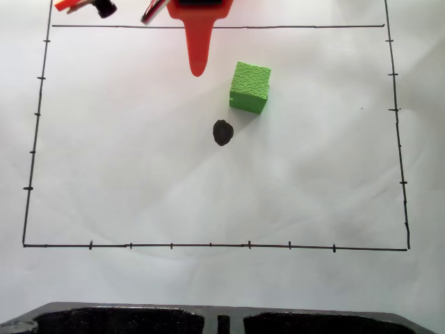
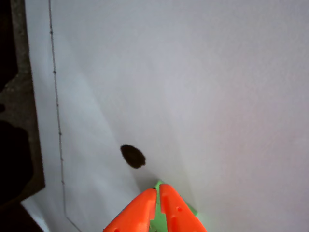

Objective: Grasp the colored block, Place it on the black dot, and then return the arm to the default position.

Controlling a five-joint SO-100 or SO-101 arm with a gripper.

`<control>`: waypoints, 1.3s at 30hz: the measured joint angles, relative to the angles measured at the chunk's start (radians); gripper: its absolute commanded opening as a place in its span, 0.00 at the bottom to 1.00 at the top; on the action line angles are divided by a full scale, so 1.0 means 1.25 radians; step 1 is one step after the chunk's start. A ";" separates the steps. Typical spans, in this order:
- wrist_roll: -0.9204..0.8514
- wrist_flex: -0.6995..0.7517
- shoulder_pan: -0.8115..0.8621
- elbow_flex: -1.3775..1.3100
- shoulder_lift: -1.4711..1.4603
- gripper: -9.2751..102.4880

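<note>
In the fixed view the colored block [image 1: 250, 87], a bright green cube, rests on the white paper up and to the right of the black dot [image 1: 222, 132], a small gap apart from it. The orange arm's gripper [image 1: 197, 69] points down from the top edge, just left of the block and not touching it. In the wrist view the two orange fingers meet at their tips, so the gripper [image 2: 158, 188] is shut and holds nothing. Slivers of the green block [image 2: 192, 210] peek out behind them, and the black dot [image 2: 133, 156] lies ahead to the left.
A thin black border line [image 1: 208, 245] with tick marks frames the paper. Red and black wires [image 1: 83, 5] lie at the top left. A dark moulded object [image 1: 111, 320] runs along the bottom edge. The dark table surface [image 2: 14, 145] lies past the paper's left edge in the wrist view.
</note>
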 measured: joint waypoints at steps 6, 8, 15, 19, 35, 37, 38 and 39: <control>0.000 0.000 0.000 0.000 0.000 0.08; 0.000 0.000 0.000 0.000 0.000 0.08; 0.000 0.000 0.000 0.000 0.000 0.08; 0.000 0.000 0.000 0.000 0.000 0.08; -0.011 0.033 -0.013 0.000 0.000 0.08; -0.002 0.033 -0.001 0.000 0.000 0.08; 0.001 0.036 0.007 0.000 0.000 0.08; 0.006 0.043 0.018 -0.001 0.000 0.08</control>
